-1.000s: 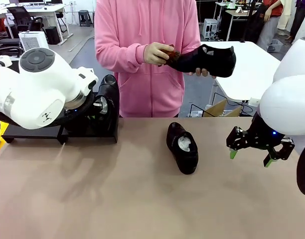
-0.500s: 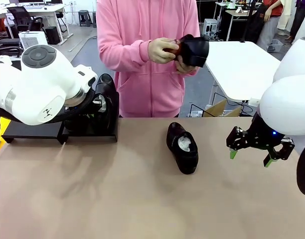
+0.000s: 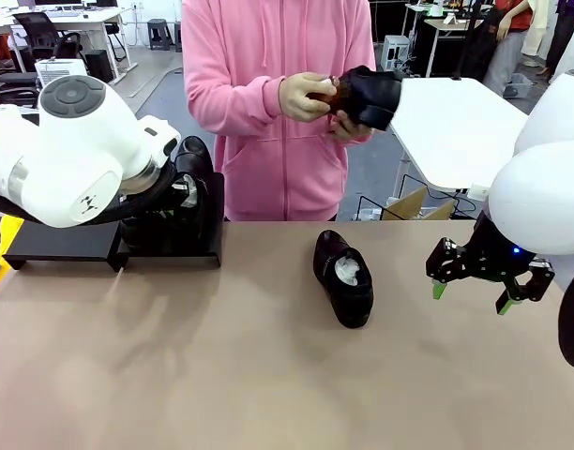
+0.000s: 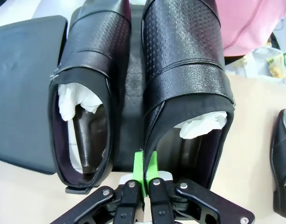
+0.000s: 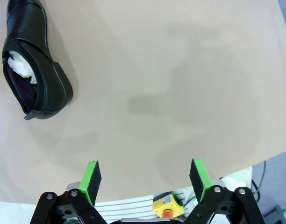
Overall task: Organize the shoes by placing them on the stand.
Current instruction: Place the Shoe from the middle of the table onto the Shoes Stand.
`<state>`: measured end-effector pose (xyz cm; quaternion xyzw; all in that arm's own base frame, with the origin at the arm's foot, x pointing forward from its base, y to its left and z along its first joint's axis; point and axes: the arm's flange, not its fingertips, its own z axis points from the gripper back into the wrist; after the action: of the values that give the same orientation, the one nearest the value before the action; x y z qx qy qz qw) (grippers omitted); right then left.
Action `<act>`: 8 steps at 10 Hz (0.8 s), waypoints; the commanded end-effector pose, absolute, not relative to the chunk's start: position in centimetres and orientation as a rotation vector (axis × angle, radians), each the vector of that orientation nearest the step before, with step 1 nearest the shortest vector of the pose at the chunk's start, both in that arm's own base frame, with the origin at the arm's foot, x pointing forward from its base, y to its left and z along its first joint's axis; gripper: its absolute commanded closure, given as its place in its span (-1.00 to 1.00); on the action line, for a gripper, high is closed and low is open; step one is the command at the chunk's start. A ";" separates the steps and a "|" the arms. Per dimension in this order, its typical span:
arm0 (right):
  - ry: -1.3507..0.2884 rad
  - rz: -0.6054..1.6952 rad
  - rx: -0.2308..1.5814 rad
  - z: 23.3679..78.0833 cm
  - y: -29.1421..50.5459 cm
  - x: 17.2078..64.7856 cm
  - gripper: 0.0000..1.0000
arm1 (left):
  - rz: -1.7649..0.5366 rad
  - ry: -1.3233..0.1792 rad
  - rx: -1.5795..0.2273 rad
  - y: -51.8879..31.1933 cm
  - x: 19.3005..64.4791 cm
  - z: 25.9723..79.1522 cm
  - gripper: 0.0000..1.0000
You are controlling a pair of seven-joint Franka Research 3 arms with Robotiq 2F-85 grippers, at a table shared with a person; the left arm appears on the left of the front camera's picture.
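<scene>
Two glossy black shoes sit side by side on the black stand (image 4: 21,93), each stuffed with white paper. My left gripper (image 4: 145,161) is shut on the heel rim of the right-hand shoe (image 4: 185,56), whose heel is behind the stand's front edge; the other shoe (image 4: 87,70) lies just beside it. In the front view my left arm covers most of that pair at the stand (image 3: 62,242). A third shoe (image 3: 343,278) (image 5: 33,60) lies on the brown table. The person holds a fourth shoe (image 3: 371,96) at chest height. My right gripper (image 3: 472,298) (image 5: 144,163) hovers open, right of the table shoe.
The person in a pink hoodie stands at the far edge and presses a small brown object (image 3: 329,89) against the held shoe. A white table (image 3: 456,122) and a cardboard box (image 3: 414,204) stand behind. A yellow button box (image 5: 167,205) sits below the table's near edge.
The person turned the held shoe from sideways to end-on while rubbing it. My left arm shifted slightly up at the stand. The right arm stayed still.
</scene>
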<state>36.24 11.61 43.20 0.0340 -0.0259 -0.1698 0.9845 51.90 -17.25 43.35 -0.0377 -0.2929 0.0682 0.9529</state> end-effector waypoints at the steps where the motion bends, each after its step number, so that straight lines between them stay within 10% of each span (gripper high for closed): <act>1: -0.058 -0.326 0.087 43.3 11.5 36.3 -1.00 | 0.177 -0.617 -0.092 -17.1 52.6 44.5 1.00; 8: -0.058 -0.326 0.087 43.3 11.5 36.3 -1.00 | 0.123 -0.606 -0.099 -18.5 54.2 41.4 1.00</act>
<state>36.24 11.61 43.20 0.0340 -0.0260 -0.1698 0.9845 53.78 -17.74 41.68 -0.0465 -0.2856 0.0645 0.9551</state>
